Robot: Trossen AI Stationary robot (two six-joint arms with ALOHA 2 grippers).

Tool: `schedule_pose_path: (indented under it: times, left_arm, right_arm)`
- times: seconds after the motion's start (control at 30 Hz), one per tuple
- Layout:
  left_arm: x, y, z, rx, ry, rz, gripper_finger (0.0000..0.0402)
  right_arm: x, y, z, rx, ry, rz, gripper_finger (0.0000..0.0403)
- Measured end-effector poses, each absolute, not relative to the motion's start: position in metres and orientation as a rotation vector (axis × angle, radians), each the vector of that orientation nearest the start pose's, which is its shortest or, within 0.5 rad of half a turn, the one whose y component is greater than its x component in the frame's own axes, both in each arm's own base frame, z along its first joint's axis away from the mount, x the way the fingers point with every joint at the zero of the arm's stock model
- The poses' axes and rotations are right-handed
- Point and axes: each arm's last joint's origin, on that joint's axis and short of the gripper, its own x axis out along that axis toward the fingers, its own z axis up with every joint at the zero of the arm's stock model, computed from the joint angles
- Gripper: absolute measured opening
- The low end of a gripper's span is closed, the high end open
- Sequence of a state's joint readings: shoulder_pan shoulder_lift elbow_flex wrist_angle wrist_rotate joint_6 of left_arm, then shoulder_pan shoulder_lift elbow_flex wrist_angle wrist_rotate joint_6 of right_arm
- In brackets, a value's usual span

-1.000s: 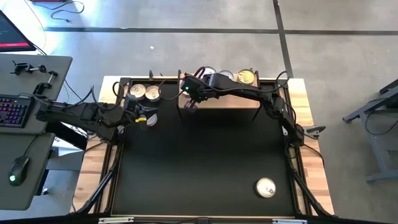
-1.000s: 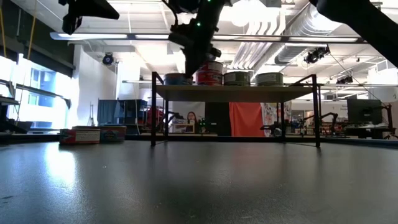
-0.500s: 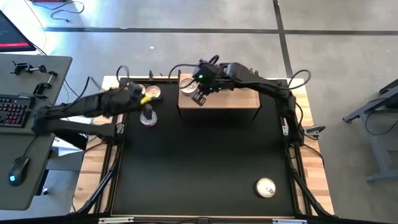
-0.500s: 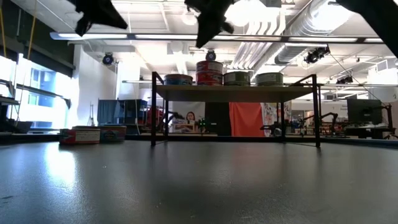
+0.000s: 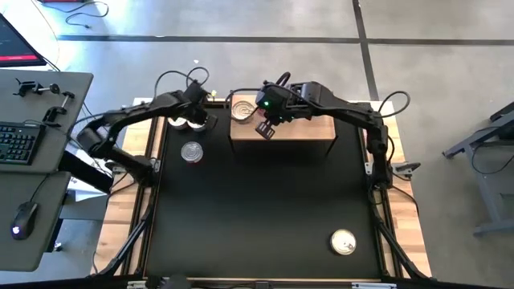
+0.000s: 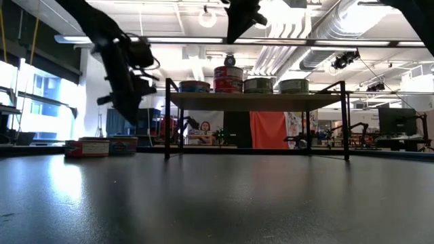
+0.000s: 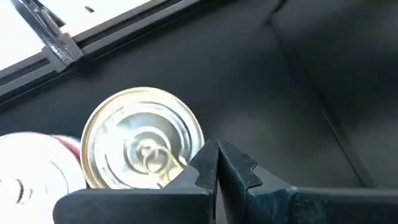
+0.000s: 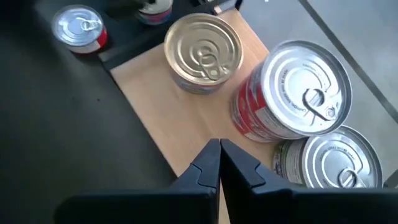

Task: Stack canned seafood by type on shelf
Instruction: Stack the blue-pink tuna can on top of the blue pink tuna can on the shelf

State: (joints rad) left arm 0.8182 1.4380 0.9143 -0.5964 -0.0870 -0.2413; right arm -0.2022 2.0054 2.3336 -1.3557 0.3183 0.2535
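Observation:
The shelf (image 5: 297, 132) is a light-brown wooden platform at the table's far edge. It bears a gold-lidded tin (image 8: 203, 50), a stack of red-labelled silver tins (image 8: 298, 93) and more tins (image 6: 293, 85). My right gripper (image 8: 219, 152) hangs shut above the shelf's left part (image 5: 265, 128). My left gripper (image 7: 217, 155) is shut above a gold tin (image 7: 146, 146) and a red-labelled tin (image 7: 25, 180) at the mat's far left (image 5: 201, 120). Single tins rest on the mat at the left (image 5: 191, 151) and the near right (image 5: 344, 241).
The shelf stands on thin black legs (image 6: 167, 118), with open room beneath it. A black frame rail (image 7: 56, 43) runs along the mat's far-left edge. A desk with a keyboard (image 5: 16, 144) stands to the table's left. The mat's middle (image 5: 265, 209) is bare.
My left gripper has swung from above the lone tin on the left of the mat toward the far edge and down, and now tips steeply over the far-left tins. My right gripper has risen from the shelf's left end and drifted slightly right. No tin has moved.

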Motion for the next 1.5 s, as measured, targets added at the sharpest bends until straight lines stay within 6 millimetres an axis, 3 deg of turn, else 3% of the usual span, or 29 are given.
schedule_pose_path:
  times: [0.17, 0.33, 0.63, 0.77, 1.1, 1.3, 1.5]
  left_arm:
    - [0.183, 0.209, 0.181, -0.633, 1.115, 1.035, 0.0]
    - [0.185, 0.21, 0.182, -0.579, 1.1, 1.144, 0.0]
    - [0.187, 0.211, 0.17, -0.572, 1.14, 1.129, 0.0]
    - [0.195, 0.202, 0.17, -0.611, 1.141, 1.073, 0.0]
    - [0.237, 0.14, 0.161, -0.533, 1.18, 0.87, 0.0]
    - [0.247, 0.088, 0.155, -0.502, 1.236, 0.782, 0.0]
    - [0.243, 0.042, 0.164, -0.468, 1.29, 0.721, 0.0]
  right_arm:
    - [0.372, -0.076, 0.41, 0.161, 0.948, -0.605, 0.0]
    - [0.362, -0.068, 0.421, 0.156, 0.912, -0.655, 0.0]
    - [0.356, -0.064, 0.427, 0.177, 0.9, -0.662, 0.0]
    - [0.35, -0.058, 0.432, 0.175, 0.888, -0.65, 0.0]
    - [0.343, -0.056, 0.438, 0.184, 0.874, -0.67, 0.0]
    - [0.342, -0.056, 0.438, 0.181, 0.874, -0.668, 0.0]
    - [0.342, -0.056, 0.438, 0.18, 0.875, -0.668, 0.0]
